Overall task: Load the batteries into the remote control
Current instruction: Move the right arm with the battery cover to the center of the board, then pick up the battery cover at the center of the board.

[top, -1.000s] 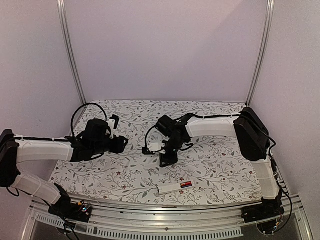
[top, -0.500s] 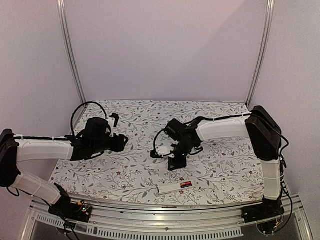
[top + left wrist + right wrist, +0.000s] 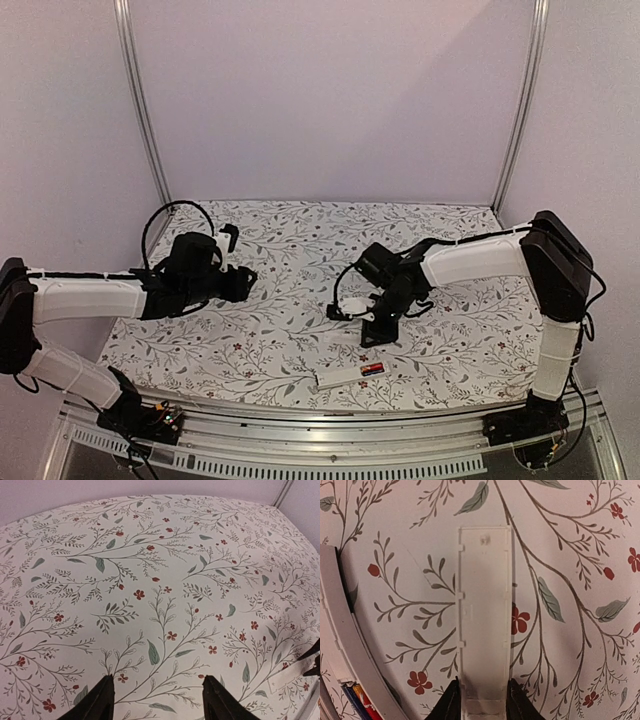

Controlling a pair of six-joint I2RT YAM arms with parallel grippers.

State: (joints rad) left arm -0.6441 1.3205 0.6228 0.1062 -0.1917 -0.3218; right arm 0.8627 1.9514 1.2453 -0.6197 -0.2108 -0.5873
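Note:
The white remote control (image 3: 340,377) lies near the table's front edge, back side up, with the black-and-red batteries (image 3: 372,369) at its right end. My right gripper (image 3: 375,335) hangs just behind it. In the right wrist view my right gripper (image 3: 481,690) is shut on the near end of a thin white cover strip (image 3: 484,605) that points away over the cloth. The remote control's edge (image 3: 342,630) curves down the left side, with the batteries (image 3: 356,700) peeking out at the bottom left. My left gripper (image 3: 245,283) (image 3: 157,687) is open over bare cloth, holding nothing.
The floral cloth (image 3: 300,235) covers the whole table. Metal posts (image 3: 140,100) stand at the back corners, with plain walls behind. A metal rail (image 3: 330,440) runs along the front edge between the two arm bases.
My right arm has swung right and toward the front edge, carrying the cover strip nearer the remote control. The left arm has hardly moved.

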